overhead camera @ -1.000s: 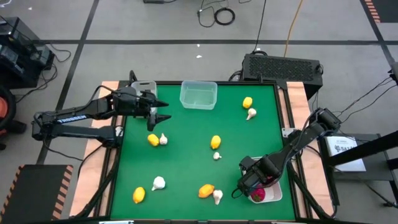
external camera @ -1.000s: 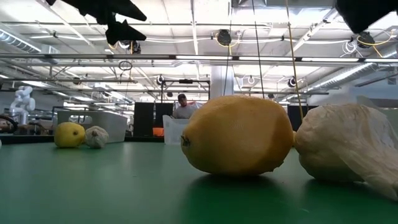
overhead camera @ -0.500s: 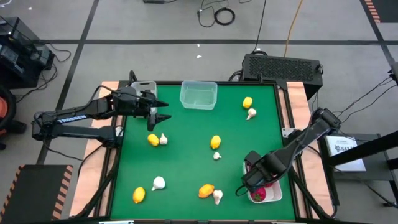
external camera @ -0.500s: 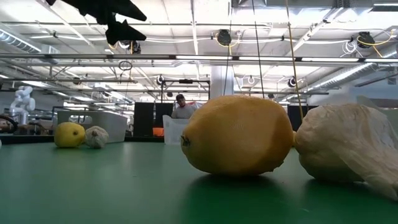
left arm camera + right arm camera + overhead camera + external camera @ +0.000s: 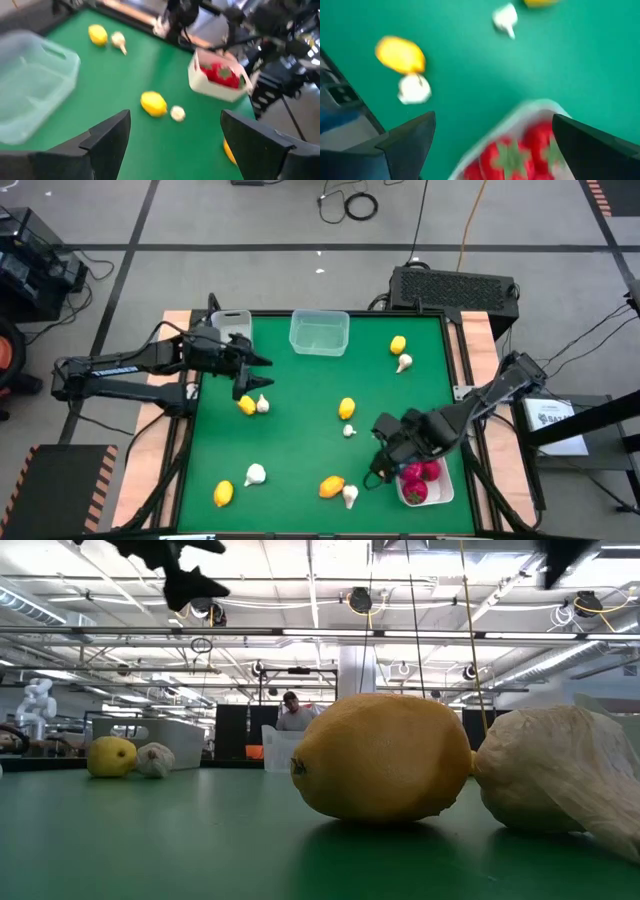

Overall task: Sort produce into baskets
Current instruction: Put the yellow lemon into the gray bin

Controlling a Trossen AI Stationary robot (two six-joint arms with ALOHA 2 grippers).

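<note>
Since a sec ago, right gripper (image 5: 377,467) left white tray (image 5: 442,492), wide open, empty; strawberries (image 5: 418,480) now unhidden.

Left gripper (image 5: 256,372) open, empty, dipped toward a lemon (image 5: 245,405).

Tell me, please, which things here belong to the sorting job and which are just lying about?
Job: lemons, garlic bulbs, red fruits in the white tray, clear tub, grey bin.
Lying about: black box behind the table, floor cables, paper.

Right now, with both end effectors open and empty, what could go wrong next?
1. The left end effector hovers over a lemon touching a garlic bulb; a grasp may catch both.
2. The right end effector is rising away from the white tray of red fruits; a swing could nudge it.
</note>
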